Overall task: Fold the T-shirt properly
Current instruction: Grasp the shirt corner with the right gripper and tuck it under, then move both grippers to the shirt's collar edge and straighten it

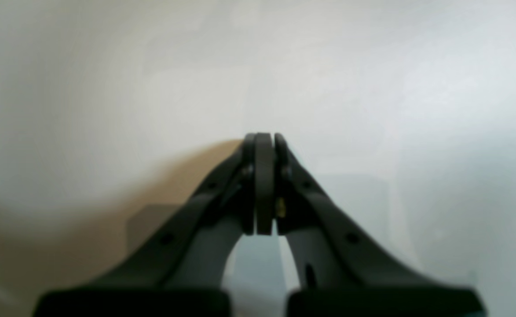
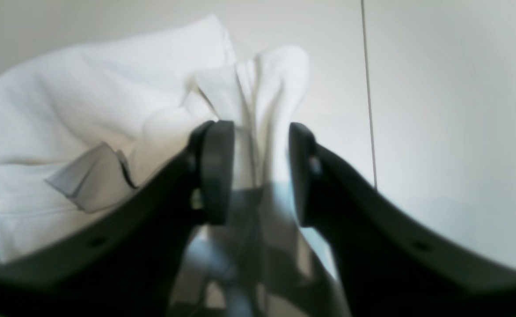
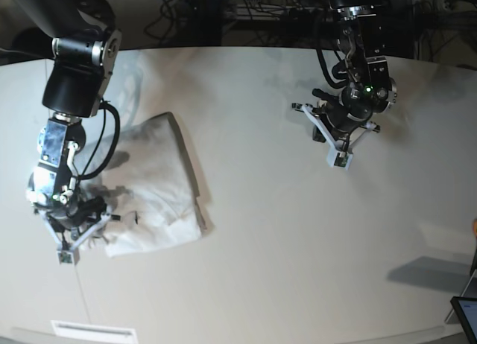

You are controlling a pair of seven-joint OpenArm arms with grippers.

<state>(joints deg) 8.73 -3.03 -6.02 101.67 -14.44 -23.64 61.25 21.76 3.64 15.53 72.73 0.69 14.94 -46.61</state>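
Your right gripper [image 2: 260,171], jaws spread, straddles a raised ridge of the soft white T-shirt [image 3: 153,191], partly folded at the off-white table's [image 3: 283,247] left, while your left gripper [image 1: 264,182], pressed together and empty, hovers far right; apparently mid-release, next regrasp it.

So on my off-white tabletop [image 3: 283,232] I count one plain white soft-fabric T-shirt [image 3: 153,188], near the left edge. That's it, plus my two dark claws.
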